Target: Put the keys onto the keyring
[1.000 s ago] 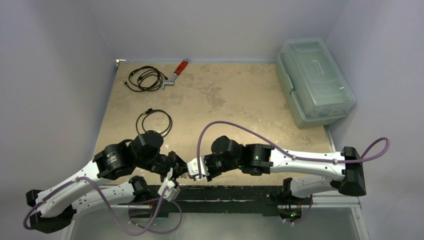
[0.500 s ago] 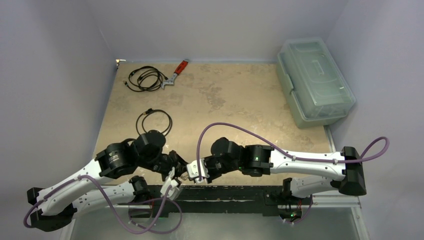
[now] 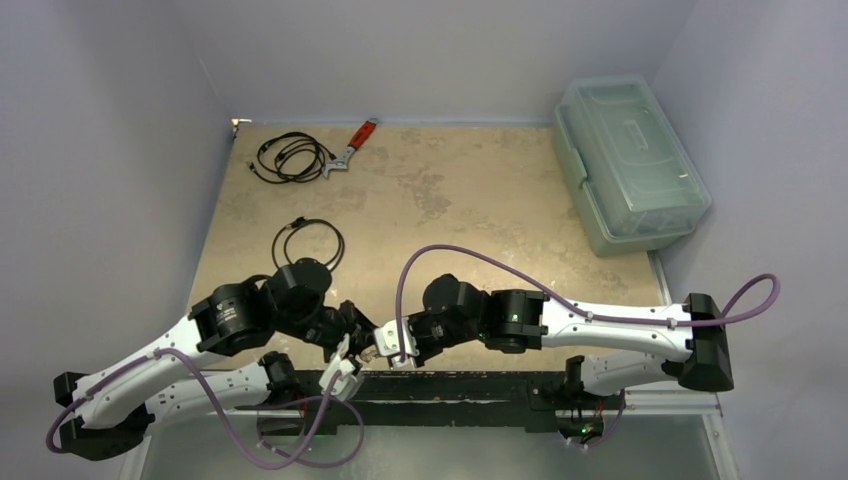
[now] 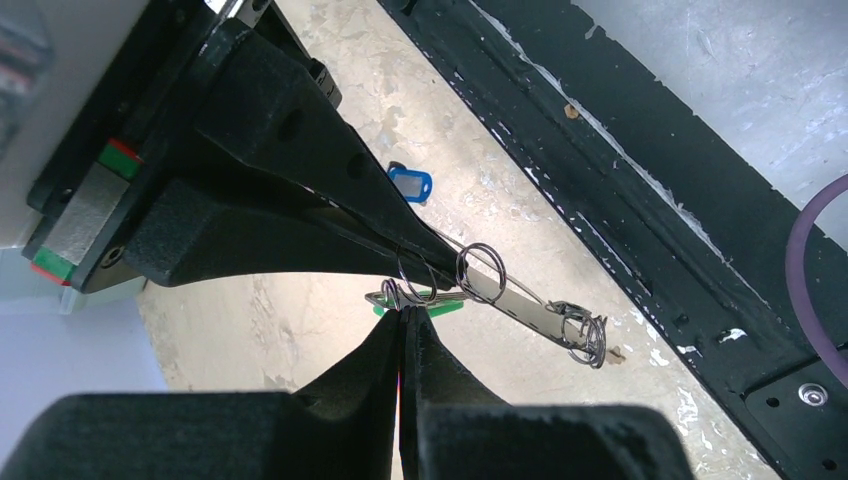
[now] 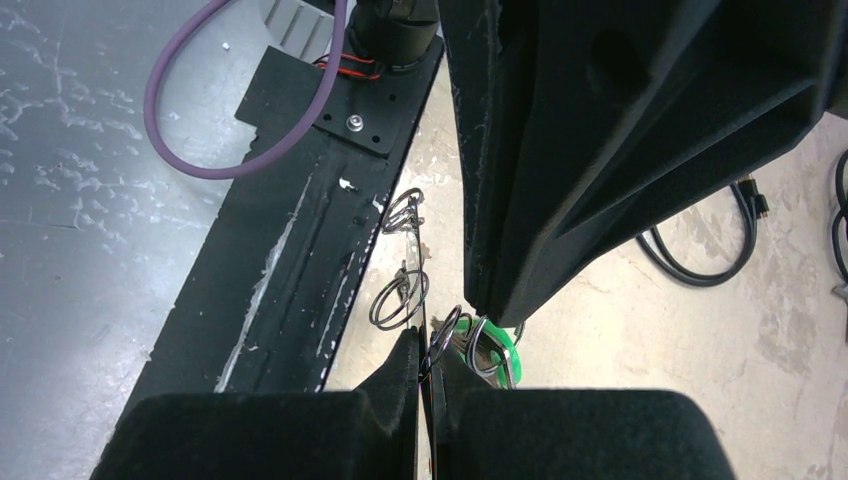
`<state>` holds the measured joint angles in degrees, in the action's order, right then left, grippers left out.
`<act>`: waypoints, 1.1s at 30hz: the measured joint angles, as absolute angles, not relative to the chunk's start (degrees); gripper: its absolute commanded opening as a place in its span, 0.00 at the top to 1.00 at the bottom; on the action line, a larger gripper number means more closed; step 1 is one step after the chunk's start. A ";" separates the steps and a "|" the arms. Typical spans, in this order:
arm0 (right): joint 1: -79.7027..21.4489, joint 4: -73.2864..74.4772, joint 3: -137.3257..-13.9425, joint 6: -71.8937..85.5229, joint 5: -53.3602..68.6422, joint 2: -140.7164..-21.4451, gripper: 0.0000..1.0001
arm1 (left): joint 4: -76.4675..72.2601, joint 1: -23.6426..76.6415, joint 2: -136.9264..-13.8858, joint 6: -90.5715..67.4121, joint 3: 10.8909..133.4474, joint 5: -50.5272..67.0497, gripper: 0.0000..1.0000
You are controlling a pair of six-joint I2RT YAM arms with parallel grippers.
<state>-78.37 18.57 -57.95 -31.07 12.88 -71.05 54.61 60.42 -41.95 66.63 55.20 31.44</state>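
Left wrist shows you left gripper (image 4: 403, 318) pinched shut on green-tagged key (image 4: 446, 305), right gripper (image 4: 443, 262) clamped on thin grey wire keyring (image 4: 520, 300) over mottled table (image 4: 300, 335), blue-tagged key (image 4: 410, 183) lying apart.

Over the table's (image 3: 450, 190) near edge, key (image 5: 508, 352) in left pincer (image 4: 404, 322) sits beside keyring (image 4: 510, 297) in right pincer (image 5: 428, 358).

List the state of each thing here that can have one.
left gripper, shut on the green key
right gripper, shut on the keyring
keyring, held up in the air
green key, held against the keyring; threaded or not, cannot tell
blue key, loose on the table
plastic box, lid closed
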 measured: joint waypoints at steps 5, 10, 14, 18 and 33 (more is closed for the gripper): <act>-78.37 18.46 -57.95 -31.07 12.97 -71.02 1.00 | 54.92 60.53 -42.39 66.59 55.35 31.94 1.00; -78.46 18.46 -57.95 -31.07 13.02 -71.02 1.00 | 55.37 60.93 -43.62 65.89 56.45 32.38 1.00; -78.50 18.52 -57.95 -31.07 12.99 -71.02 1.00 | 55.64 61.30 -44.40 65.21 57.12 32.38 1.00; -78.63 18.68 -57.95 -31.05 12.91 -71.02 1.00 | 56.29 61.58 -44.95 64.95 57.80 32.45 1.00; -78.81 18.68 -58.08 -30.92 9.87 -70.28 1.00 | 59.24 61.98 -45.39 63.31 59.81 34.94 1.00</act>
